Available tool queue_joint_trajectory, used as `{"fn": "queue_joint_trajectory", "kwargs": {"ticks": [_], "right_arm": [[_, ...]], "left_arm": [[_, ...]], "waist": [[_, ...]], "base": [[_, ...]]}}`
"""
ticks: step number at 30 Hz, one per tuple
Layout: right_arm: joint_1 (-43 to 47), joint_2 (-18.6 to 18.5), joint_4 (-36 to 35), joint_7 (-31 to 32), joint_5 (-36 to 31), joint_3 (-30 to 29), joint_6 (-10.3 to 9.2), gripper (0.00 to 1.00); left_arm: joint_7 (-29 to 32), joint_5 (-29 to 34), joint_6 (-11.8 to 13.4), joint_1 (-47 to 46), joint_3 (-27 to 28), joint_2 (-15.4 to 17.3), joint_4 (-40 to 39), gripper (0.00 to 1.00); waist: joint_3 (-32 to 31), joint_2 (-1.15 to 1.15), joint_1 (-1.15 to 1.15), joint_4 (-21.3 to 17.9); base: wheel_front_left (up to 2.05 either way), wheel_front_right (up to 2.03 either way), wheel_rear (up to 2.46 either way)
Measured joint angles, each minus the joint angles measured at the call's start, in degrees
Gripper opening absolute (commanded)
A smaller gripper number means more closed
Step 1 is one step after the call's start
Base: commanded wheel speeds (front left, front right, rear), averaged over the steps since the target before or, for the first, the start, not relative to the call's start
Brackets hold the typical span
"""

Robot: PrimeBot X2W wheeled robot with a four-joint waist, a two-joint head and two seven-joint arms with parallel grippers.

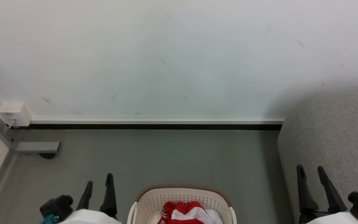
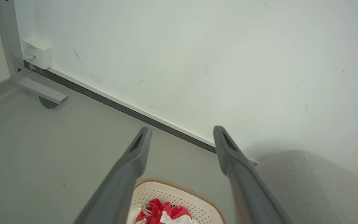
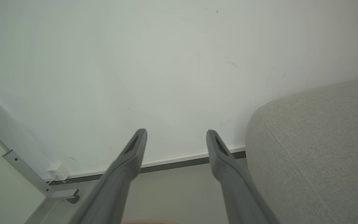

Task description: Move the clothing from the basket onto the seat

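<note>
The cream-white basket with a brown rim stands on the floor at the bottom middle of the head view, between my two arms. Red and white clothing lies bunched inside it; the left wrist view has the same clothing in the basket. The light grey seat rises on the right, also seen as the seat and the seat. My left gripper is open and empty, left of the basket. My right gripper is open and empty over the seat's near side.
A pale wall with a white and black skirting closes the far side. A grey metal frame foot and a white wall box sit at the left. Grey floor lies between basket and wall.
</note>
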Motion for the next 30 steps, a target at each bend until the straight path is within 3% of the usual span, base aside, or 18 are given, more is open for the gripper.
{"fn": "queue_joint_trajectory", "kwargs": {"ticks": [15,30], "right_arm": [[0.2,-0.1,0.7,-2.0,-8.9,0.7,0.00,1.00],[0.4,-0.2,2.2,-4.0,-12.7,0.3,0.00,1.00]], "left_arm": [[-2.0,9.3,2.1,0.7,0.0,0.9,-0.8,1.00],[-3.9,16.9,3.3,1.0,-0.7,1.3,-0.9,1.00]], "waist": [[-0.2,0.00,0.00,0.2],[-0.2,0.00,0.00,0.5]], "base": [[0.00,0.00,0.00],[0.00,0.00,0.00]]}}
